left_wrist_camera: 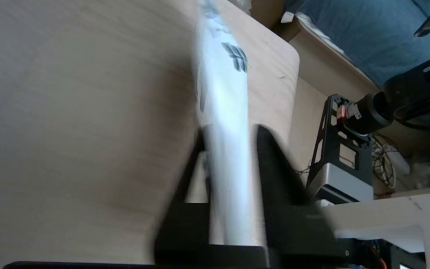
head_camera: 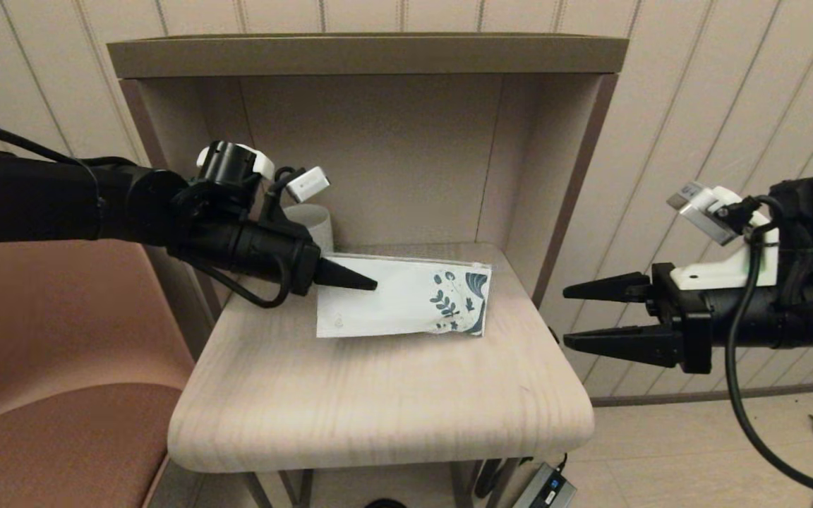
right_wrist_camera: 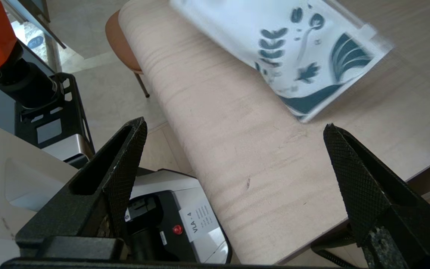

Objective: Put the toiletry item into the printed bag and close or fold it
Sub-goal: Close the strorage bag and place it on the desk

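The printed bag [head_camera: 401, 298] is up on edge over the wooden table [head_camera: 378, 402] inside the shelf alcove, its leaf-printed end toward the robot's right. The left gripper [head_camera: 368, 283] is at the plain end of the bag; in the left wrist view the bag [left_wrist_camera: 225, 149] runs between its two fingers [left_wrist_camera: 271, 160], but whether they pinch it cannot be told. The right gripper [head_camera: 570, 316] hovers off the table's right edge, jaws spread wide and empty. A white mug [head_camera: 311, 222] stands behind the left arm
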### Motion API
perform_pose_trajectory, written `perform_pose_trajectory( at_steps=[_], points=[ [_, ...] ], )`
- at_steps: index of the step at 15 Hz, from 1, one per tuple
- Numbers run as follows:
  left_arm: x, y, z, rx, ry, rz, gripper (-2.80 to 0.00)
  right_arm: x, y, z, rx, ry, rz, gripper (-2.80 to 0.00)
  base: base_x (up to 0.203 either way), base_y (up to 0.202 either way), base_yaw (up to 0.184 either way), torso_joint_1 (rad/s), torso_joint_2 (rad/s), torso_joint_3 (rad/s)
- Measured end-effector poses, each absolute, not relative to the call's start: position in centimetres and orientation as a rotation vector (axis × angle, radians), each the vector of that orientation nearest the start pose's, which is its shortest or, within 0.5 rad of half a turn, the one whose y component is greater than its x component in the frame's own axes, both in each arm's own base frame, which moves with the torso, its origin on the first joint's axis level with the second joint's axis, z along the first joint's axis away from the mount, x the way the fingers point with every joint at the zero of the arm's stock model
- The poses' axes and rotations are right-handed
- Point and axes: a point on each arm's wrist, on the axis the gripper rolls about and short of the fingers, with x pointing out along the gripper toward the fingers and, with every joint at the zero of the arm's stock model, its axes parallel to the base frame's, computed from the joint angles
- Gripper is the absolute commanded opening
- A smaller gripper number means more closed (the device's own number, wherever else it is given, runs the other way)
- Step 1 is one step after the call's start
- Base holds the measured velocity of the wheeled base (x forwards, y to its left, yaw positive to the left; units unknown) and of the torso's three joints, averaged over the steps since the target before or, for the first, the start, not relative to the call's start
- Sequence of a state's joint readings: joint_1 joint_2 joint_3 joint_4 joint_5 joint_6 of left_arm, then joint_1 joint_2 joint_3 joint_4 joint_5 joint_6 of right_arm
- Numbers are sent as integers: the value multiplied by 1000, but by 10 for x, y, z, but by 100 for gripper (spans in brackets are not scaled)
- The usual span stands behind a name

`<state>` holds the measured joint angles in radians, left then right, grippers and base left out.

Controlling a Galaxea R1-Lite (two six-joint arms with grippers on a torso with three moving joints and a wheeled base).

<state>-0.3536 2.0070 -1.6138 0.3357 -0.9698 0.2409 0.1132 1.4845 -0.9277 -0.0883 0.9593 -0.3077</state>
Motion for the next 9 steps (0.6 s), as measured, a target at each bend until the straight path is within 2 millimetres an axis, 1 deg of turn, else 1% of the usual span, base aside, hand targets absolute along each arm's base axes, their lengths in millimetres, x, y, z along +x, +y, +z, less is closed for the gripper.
perform_pose_trajectory(
  at_steps=[4, 9],
  points=[
    [353, -150, 212, -45, 597, -1338, 0, 241, 46, 228, -71, 284, 1108, 0, 0, 0, 0, 0, 0, 0],
    [345, -147, 226, -30, 556, -1339, 0, 241, 46, 228, -72, 283, 1107, 0, 0, 0, 0, 0, 0, 0]
  ],
)
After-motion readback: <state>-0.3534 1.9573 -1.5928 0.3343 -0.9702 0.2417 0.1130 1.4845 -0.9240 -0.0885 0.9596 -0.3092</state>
